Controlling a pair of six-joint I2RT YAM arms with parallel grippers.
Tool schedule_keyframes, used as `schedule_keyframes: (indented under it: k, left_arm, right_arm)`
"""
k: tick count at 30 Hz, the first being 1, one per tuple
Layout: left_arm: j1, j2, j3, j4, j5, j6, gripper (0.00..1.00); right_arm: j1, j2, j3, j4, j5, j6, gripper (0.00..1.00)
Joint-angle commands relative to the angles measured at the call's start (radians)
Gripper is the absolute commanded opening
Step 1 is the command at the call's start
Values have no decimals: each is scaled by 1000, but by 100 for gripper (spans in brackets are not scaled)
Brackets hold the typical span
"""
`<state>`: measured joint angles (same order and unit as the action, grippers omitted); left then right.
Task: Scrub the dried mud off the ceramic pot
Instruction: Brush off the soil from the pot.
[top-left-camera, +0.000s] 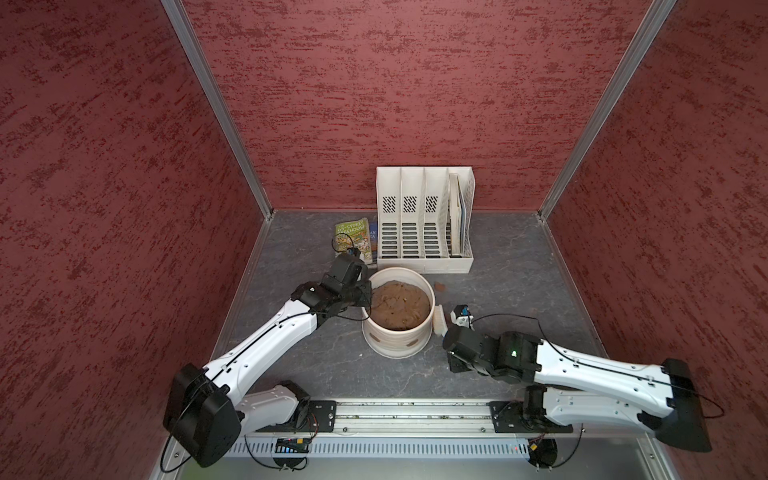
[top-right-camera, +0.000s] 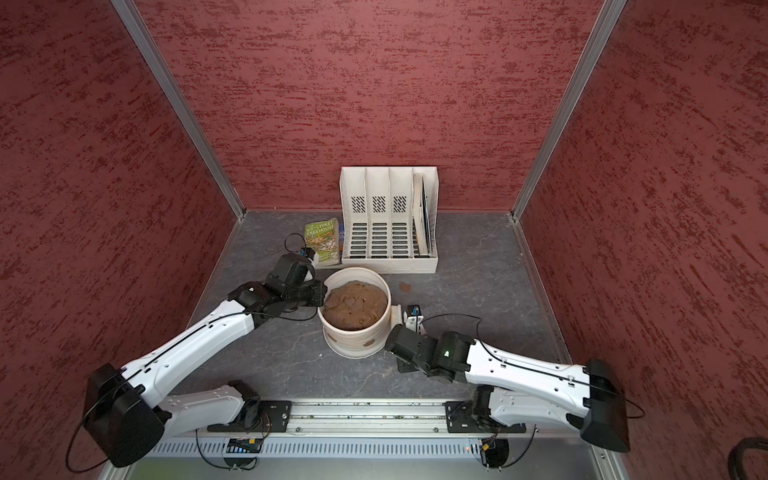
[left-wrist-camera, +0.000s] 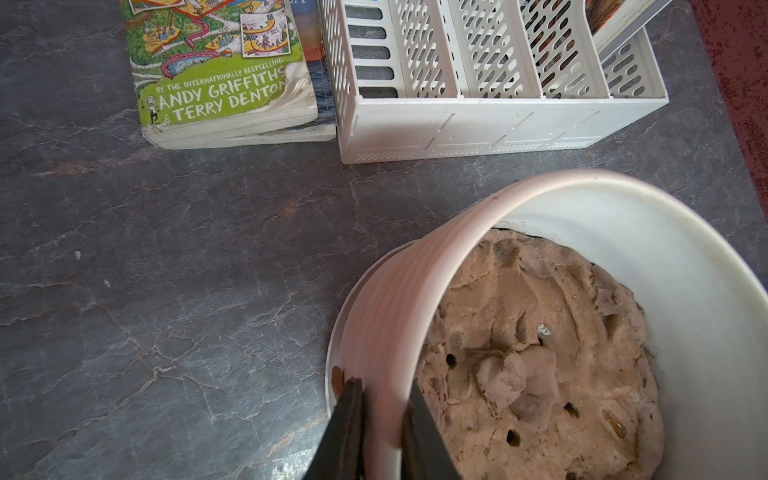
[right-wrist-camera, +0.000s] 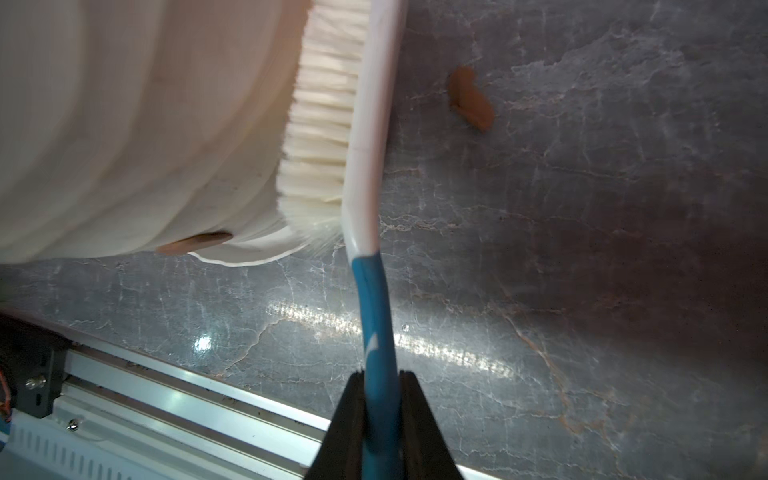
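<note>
One pot, one brush, one rack, two stacked books, three mud patches (one lying loose).

Dim, reddish light; wrist views seemingly blurred.

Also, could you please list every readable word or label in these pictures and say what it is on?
"65-STOREY TREEHOUSE": green book cover.
"BY THE INTERNATIONALLY BESTSELLING ANDY GRIFFITHS & TERRY DENTON": same cover.
Blue book beneath: lettering mostly hidden, unreadable.
</note>
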<state>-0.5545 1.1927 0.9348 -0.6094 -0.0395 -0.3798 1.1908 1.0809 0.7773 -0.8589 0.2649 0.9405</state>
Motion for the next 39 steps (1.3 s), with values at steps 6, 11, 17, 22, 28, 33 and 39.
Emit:
schedule_keyframes:
  k: [6, 11, 17, 22, 28, 33, 39]
  left_arm:
    - [11, -3, 18, 5, 75, -4, 0]
    - [14, -24, 6, -6, 55, 0, 0]
    - [29, -48, -5, -43, 21, -23, 0]
    - [34, -87, -28, -74, 7, -61, 0]
    - [36, -111, -52, -17, 40, -86, 42]
    - [42, -72, -29, 61, 76, -65, 59]
    - [49, 53, 56, 90, 96, -35, 63]
  right_arm:
    - [-78, 78, 36, 16, 17, 0, 0]
    - [-198, 92, 9, -34, 6, -3, 0]
    - [-207, 37, 20, -57, 11, 2, 0]
    - [-180, -61, 13, -62, 15, 23, 0]
    - [-119, -144, 27, -53, 44, 43, 0]
    - [-70, -133, 54, -72, 85, 63, 0]
    - [-28, -102, 56, -54, 100, 84, 0]
